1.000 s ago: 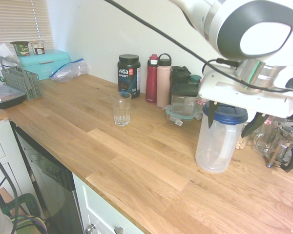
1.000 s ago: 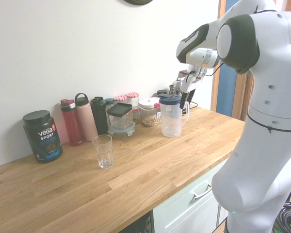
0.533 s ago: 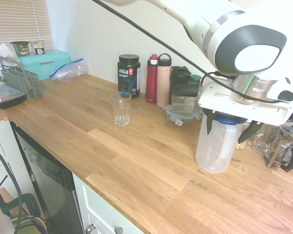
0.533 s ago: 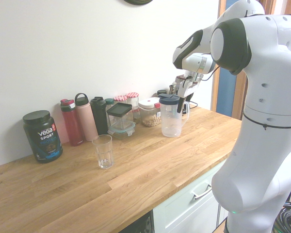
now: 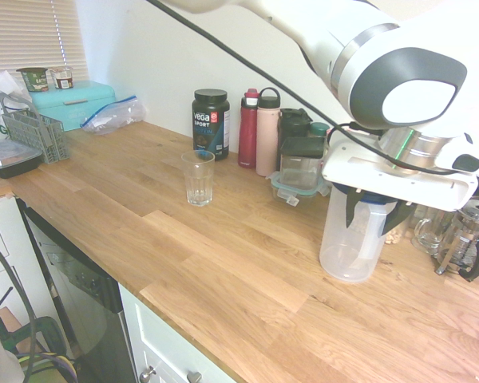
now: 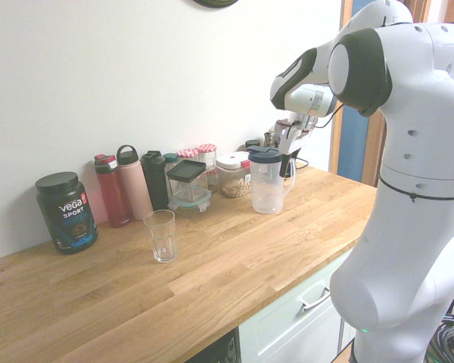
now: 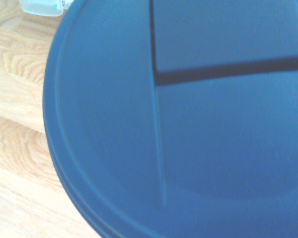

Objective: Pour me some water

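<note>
Water pitcher [image 5: 343, 251] upright on the tabletop [image 5: 223, 271], I have my hand [image 5: 368, 229] parted by its handle [image 6: 290, 180], presumably to grip there and tip towards the glass [image 5: 199, 182].

You have a wooden counter [image 5: 223, 263], its far edge along the wall. Seen from the first exterior view, its left end bears a black tray [image 5: 12, 158], a grey rack [image 5: 36, 134], a teal box [image 5: 73, 105] and a plastic bag [image 5: 114, 116]. Further right, along your wall, stand the black tub [image 5: 211, 132], red bottle [image 5: 248, 136], pink bottle [image 5: 267, 140] and black bottle [image 6: 155, 181], then stacked containers [image 6: 189, 193] and a nut box [image 6: 233, 178]. Your glass [image 5: 198, 183] stands upright, nearer than the tub; the pitcher [image 5: 347, 247] is upright at right, the French press [image 5: 469, 233] beyond it to the right.
</note>
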Controlling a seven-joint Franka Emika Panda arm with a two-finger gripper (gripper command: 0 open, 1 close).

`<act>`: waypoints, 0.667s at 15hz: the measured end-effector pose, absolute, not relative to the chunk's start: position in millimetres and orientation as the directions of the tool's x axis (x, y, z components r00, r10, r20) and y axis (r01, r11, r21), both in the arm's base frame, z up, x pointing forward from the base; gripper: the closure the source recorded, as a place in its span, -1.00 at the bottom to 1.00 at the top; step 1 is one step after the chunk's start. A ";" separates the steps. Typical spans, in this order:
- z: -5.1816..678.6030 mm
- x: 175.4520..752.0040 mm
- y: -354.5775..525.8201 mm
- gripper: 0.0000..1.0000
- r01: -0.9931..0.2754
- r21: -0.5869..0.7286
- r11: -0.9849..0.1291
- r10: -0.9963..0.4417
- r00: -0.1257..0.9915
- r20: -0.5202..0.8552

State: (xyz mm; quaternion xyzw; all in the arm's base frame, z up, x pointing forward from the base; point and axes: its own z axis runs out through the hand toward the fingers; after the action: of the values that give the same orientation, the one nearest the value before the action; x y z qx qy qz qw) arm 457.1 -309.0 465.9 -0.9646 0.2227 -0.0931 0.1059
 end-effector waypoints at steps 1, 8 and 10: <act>465.1 455.2 -309.1 1.00 -0.411 -0.248 -0.877 -0.451 0.883 0.131; 463.5 443.8 -313.4 1.00 -0.415 -0.249 -0.875 -0.454 0.882 0.128; 464.8 440.3 -311.3 1.00 -0.411 -0.248 -0.877 -0.450 0.883 0.129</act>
State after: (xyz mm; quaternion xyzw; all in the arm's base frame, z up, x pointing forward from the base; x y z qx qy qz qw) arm 440.3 -311.3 464.8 -0.9645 0.2233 -0.0918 0.1073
